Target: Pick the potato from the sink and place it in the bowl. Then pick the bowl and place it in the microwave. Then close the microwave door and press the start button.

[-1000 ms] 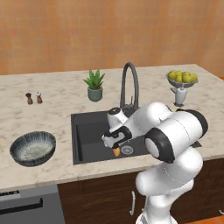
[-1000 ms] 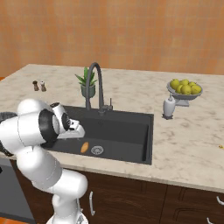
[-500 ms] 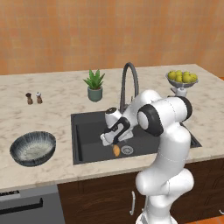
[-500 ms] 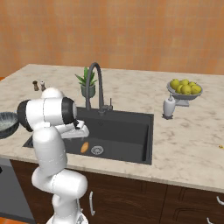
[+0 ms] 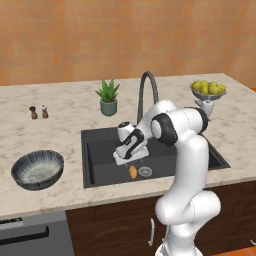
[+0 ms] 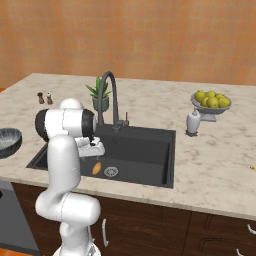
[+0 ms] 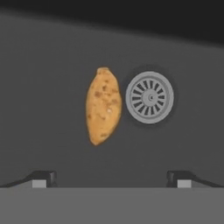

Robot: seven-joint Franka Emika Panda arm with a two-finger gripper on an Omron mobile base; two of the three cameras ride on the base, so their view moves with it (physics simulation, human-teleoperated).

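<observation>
Wall [image 5: 125, 35]: orange-brown, wood-grained, at 12 o'clock behind the counter. Countertop [image 5: 65, 125]: pale speckled marble, spanning left to right. Cabinets [image 6: 200, 230]: dark wood with pale handles, at 6 o'clock below the counter. Grey appliance front [image 5: 30, 235]: at 7 o'clock. Light: even, soft.

Bare sink [image 7: 48, 109] floor around potato [image 7: 103, 105]; drain [image 7: 149, 97] just beside.

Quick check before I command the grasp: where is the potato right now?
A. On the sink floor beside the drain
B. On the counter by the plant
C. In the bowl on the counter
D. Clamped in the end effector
A: the potato lies on the sink floor right beside the drain, with the open end effector above it and not touching it.
</observation>
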